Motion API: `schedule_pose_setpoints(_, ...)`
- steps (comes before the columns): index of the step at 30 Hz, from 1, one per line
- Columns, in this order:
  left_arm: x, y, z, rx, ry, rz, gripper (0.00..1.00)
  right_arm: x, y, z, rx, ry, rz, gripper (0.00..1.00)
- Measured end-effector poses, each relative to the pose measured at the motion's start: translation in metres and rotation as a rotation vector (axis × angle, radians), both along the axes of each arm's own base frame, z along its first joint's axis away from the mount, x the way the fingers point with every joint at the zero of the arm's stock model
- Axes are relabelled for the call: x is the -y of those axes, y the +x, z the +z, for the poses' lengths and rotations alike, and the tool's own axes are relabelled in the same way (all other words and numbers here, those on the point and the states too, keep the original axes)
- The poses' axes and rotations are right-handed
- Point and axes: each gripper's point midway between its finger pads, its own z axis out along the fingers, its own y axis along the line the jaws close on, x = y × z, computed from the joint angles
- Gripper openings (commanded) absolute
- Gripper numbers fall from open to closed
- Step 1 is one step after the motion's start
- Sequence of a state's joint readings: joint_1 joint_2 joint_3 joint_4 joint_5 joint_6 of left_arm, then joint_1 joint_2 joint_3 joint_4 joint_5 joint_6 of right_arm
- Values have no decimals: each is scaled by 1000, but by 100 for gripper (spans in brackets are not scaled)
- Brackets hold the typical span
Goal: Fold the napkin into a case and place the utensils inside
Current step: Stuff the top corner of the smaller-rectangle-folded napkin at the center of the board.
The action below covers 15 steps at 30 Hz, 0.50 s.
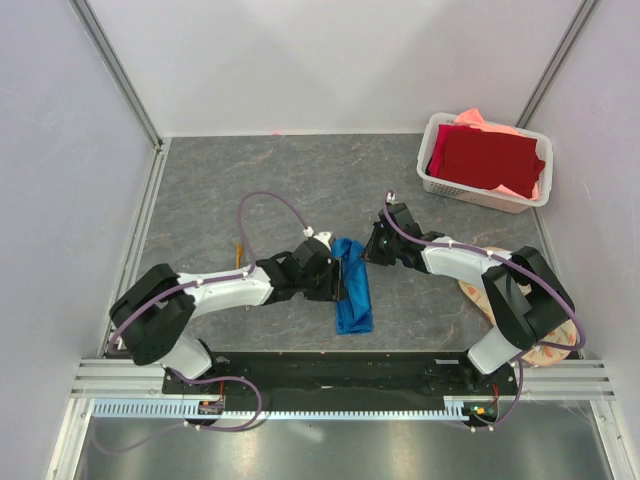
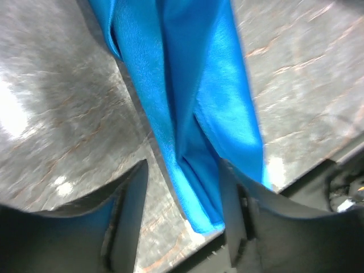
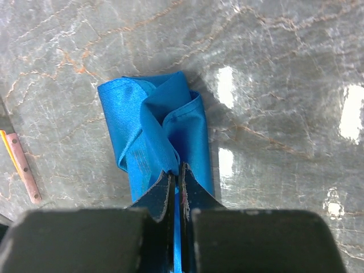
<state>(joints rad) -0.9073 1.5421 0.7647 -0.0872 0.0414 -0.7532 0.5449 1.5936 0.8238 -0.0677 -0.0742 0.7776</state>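
No text, label, brand, number or sign is showing clearly enough to read in any of the three views.

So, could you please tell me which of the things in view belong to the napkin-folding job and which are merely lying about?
Part of the job:
- blue napkin, partly folded
- thin orange-brown utensils, lying apart from it

Just lying about:
- white basket
- dark red cloth and salmon-pink cloth inside it
- round floral mat, partly under the right arm
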Motion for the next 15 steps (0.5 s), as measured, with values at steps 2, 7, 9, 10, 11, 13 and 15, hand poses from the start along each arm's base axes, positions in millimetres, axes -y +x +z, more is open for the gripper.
schedule_pose_setpoints(2,-4,7,15,24,-12,23,61,-1,2,2,8,2,6,0)
schedule_pose_setpoints(7,-7,48,56,140,-36,95,33,-3,4,5,18,6,16,0)
schedule_pose_setpoints(9,-4,68,66,188,-20,96,28,-3,3,5,16,8,19,0)
schedule_pose_setpoints(10,-1,76,68,207,-11,94,26,-4,3,5,16,10,21,0)
schedule_pose_setpoints(11,1,85,68,226,9,89,25,-4,3,6,14,12,23,0)
schedule_pose_setpoints(13,5,100,63,260,56,69,24,-6,3,7,14,19,28,0)
schedule_pose_setpoints(15,6,109,50,277,115,45,24,-7,3,9,14,27,34,0)
